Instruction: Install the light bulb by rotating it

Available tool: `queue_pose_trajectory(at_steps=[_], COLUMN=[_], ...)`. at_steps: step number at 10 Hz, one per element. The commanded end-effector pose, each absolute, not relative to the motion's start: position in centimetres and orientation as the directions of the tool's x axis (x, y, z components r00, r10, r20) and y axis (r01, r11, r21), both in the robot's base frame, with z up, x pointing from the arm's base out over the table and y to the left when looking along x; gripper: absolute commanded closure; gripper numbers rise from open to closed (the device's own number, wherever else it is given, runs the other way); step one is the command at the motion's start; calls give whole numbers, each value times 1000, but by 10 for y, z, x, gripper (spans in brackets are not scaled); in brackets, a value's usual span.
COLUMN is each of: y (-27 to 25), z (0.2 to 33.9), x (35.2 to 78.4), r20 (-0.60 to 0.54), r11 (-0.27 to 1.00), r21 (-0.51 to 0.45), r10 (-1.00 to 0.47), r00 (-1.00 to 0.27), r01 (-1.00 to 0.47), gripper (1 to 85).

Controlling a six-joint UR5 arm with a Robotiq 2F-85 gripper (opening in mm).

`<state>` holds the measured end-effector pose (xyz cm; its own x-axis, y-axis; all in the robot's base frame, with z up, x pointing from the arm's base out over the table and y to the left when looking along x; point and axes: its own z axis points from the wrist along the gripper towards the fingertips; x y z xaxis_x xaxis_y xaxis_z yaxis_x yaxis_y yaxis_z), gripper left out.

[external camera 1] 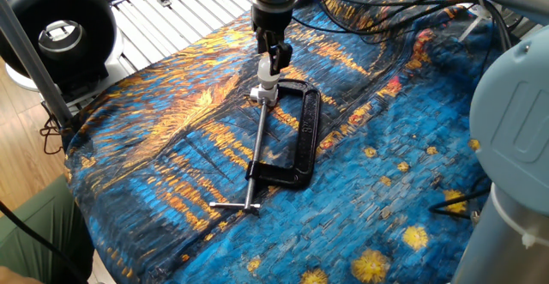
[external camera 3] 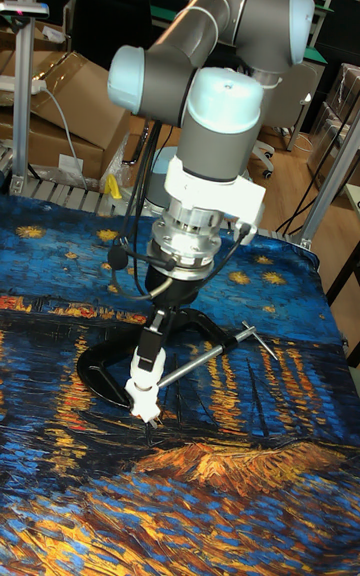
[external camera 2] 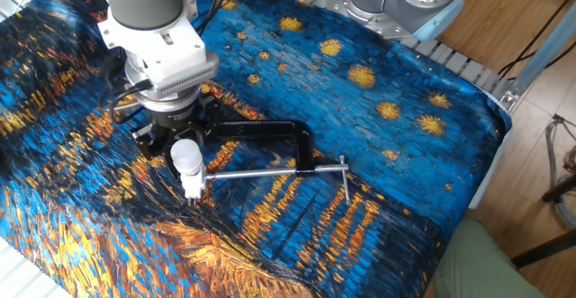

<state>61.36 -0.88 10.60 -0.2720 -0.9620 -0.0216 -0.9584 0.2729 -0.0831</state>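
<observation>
Bulb and clamp sat near the middle of a table draped in a blue and orange painted cloth (external camera 1: 171, 138). The light bulb (external camera 2: 186, 157) was small, white and matte, standing upright with its rounded top uppermost on a white socket base (external camera 2: 193, 186). That base was caught at the jaw end of a black C-clamp (external camera 1: 304, 138), which lay flat on the cloth with its long silver screw (external camera 1: 256, 151) running away from the bulb to a crossbar handle (external camera 1: 235, 206).

The gripper (external camera 1: 274, 59) hung straight down over the bulb from the grey and white arm (external camera 3: 215, 126). In one fixed view its dark fingers (external camera 1: 280, 54) reached down to the bulb's top, with only the lower white part showing beneath them. In the tall fixed view one finger (external camera 3: 152, 344) ran down beside the bulb (external camera 3: 143, 368). The fingers stood well apart around the upper part of the bulb, but whether they actually pressed on it could not be told from these views. In the other fixed view the fingertips showed spread apart below the wrist, and the bulb showed just in front of it.

A black round device (external camera 1: 56, 28) stood off the cloth at the far corner of the table.
</observation>
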Motion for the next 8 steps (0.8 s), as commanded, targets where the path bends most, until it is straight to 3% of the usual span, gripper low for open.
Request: queue_pose_trajectory(at_steps=[1, 8], y=[-10, -9], z=[102, 97], x=[614, 609], r20=[-34, -42], r11=[259, 314], r21=[-89, -81], r10=[-966, -949], r00=[-257, -311], r01=[-962, -946], gripper=[237, 343])
